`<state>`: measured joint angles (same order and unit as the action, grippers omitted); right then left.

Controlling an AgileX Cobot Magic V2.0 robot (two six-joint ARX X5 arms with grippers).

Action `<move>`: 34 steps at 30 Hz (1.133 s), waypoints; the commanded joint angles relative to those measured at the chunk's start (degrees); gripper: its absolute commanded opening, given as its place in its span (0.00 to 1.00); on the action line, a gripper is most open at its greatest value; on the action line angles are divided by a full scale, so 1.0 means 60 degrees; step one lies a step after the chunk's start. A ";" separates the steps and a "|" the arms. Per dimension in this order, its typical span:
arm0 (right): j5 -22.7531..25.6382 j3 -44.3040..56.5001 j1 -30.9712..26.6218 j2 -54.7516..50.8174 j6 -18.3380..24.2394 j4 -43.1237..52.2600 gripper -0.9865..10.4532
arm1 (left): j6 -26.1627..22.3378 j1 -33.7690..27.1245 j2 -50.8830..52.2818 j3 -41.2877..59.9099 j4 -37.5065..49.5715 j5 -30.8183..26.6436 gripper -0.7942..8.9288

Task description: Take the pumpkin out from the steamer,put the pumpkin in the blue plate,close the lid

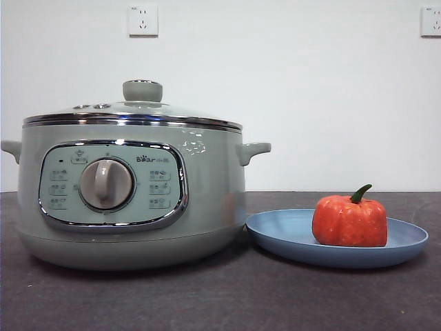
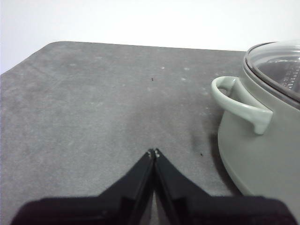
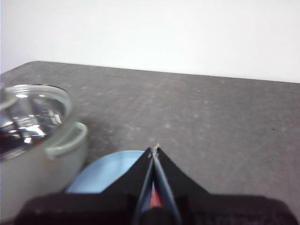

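The sage-green steamer (image 1: 131, 200) stands at the left of the front view with the glass lid (image 1: 138, 114) sitting flat on its chrome rim. To its right, the orange-red pumpkin (image 1: 349, 221) rests upright in the blue plate (image 1: 289, 231). Neither arm shows in the front view. My left gripper (image 2: 153, 152) is shut and empty above the bare mat, beside the steamer's handle (image 2: 236, 101). My right gripper (image 3: 154, 151) is shut and empty above the blue plate (image 3: 101, 176), with a sliver of the pumpkin (image 3: 155, 199) showing between its jaws and the lid (image 3: 30, 112) off to one side.
A dark grey mat (image 1: 220, 303) covers the table. A white wall behind carries two power sockets (image 1: 142, 20). The mat's rounded far corner (image 2: 56, 47) shows in the left wrist view.
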<state>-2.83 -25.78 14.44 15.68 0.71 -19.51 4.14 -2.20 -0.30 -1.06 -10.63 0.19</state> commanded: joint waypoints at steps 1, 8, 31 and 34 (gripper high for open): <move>-0.0306 0.1155 -0.0994 -0.0608 0.0146 0.0641 0.09 | 0.0069 -0.0022 0.0015 0.0142 -0.0018 -0.0022 0.08; -0.0543 0.3031 -0.1468 -0.1829 -0.0036 0.1512 0.09 | 0.0069 -0.0022 0.0015 0.0142 -0.0018 -0.0011 0.08; -0.0466 0.4222 -0.1457 -0.2597 -0.0211 0.1566 0.09 | 0.0069 -0.0022 0.0015 0.0142 -0.0015 -0.0015 0.08; -0.0466 0.4222 -0.1457 -0.2597 -0.0211 0.1566 0.09 | 0.0069 -0.0022 0.0015 0.0142 -0.0015 -0.0011 0.08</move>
<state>-5.82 -1.34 5.67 0.23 -0.19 -10.41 4.14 -2.20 -0.30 -1.06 -10.63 0.19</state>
